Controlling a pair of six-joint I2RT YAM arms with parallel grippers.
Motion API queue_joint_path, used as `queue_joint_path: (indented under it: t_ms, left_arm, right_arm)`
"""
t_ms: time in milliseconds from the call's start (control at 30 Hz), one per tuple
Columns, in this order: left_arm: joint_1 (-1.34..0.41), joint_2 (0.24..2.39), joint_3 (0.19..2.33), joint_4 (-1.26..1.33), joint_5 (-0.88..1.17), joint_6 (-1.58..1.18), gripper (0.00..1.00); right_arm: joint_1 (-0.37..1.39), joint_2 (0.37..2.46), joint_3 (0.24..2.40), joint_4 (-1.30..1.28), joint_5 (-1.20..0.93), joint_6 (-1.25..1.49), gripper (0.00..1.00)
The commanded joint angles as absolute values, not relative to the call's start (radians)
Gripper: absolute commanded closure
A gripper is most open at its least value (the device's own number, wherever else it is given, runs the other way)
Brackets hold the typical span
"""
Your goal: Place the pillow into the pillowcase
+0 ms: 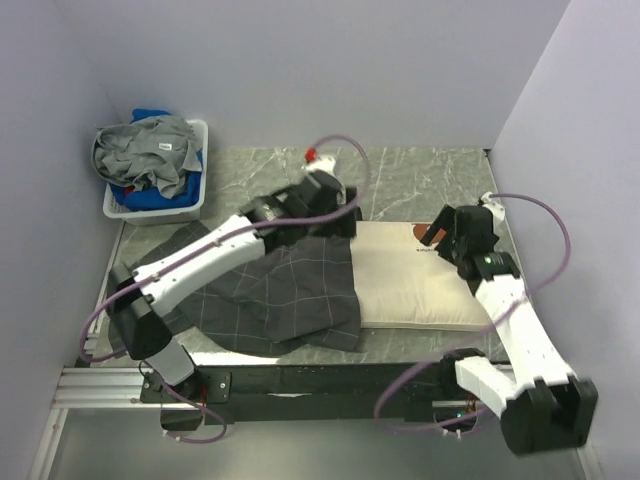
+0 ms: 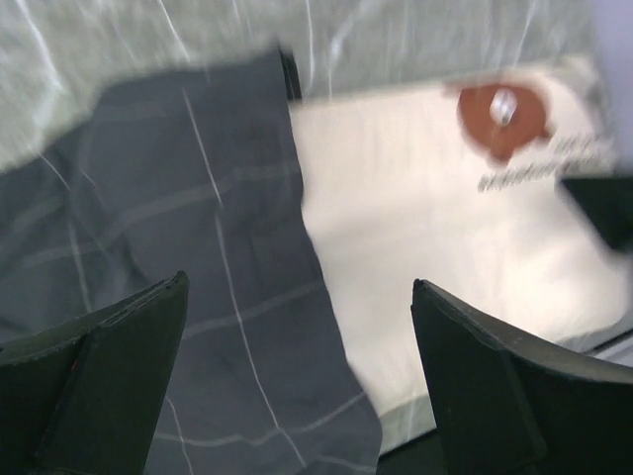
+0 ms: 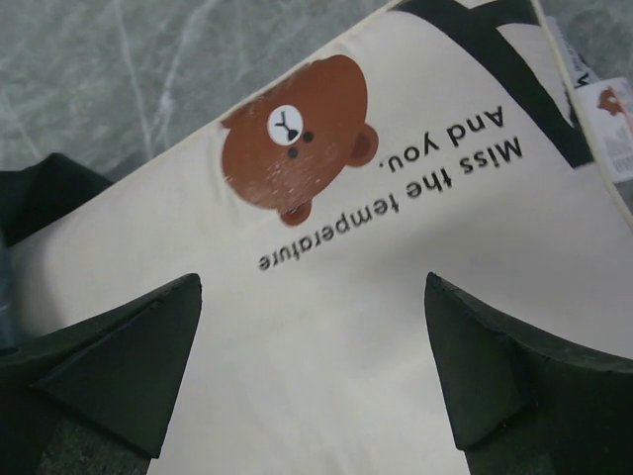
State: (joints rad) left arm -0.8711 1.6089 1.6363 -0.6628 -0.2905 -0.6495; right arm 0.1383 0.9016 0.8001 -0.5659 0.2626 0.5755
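Little looks done: the pillowcase [image 1: 280,290] overlaps the left end of the pillow [image 1: 410,280] (inside or merely under, unclear), bear end bare at right; left gripper [image 2: 299,285] and right gripper [image 3: 315,282] gape empty

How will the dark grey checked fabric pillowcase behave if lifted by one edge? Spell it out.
Probably floppy: the dark grey checked fabric pillowcase lies crumpled in folds, so a lifted edge would likely drape and sag. Likely light, since it looks like thin cloth. It covers one end of the soft cream rectangular pillow, so pulling might drag that.
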Motion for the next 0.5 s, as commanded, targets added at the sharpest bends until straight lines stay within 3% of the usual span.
queue_joint_path:
  t_ms: [0,233,333,367,400,433,467]
  left_arm:
    - [-0.952,1.666,1.546,-0.663,-0.377,-0.709,0.01]
    - [-0.983,1.767,1.454,-0.574,-0.29,-0.745,0.08]
    - [-0.985,1.804,1.434,-0.529,-0.258,-0.746,0.15]
    - [-0.985,1.824,1.434,-0.526,-0.256,-0.744,0.18]
    - [-0.983,1.836,1.439,-0.531,-0.256,-0.739,0.22]
    - [-0.985,1.848,1.446,-0.538,-0.261,-0.735,0.26]
    - [-0.98,1.865,1.454,-0.546,-0.273,-0.735,0.38]
  right_arm:
    - [0.035,1.09,0.799,-0.395,0.081,0.518,0.0]
    - [0.049,1.209,0.585,-0.157,-0.066,0.609,0.01]
    - [0.132,1.23,0.523,-0.104,-0.072,0.644,0.09]
    - [0.159,1.23,0.515,-0.092,-0.068,0.661,0.14]
    - [0.216,1.229,0.518,-0.1,-0.051,0.673,0.31]
    - [0.244,1.224,0.52,-0.092,-0.042,0.687,0.38]
    - [0.267,1.218,0.514,-0.078,-0.066,0.722,0.53]
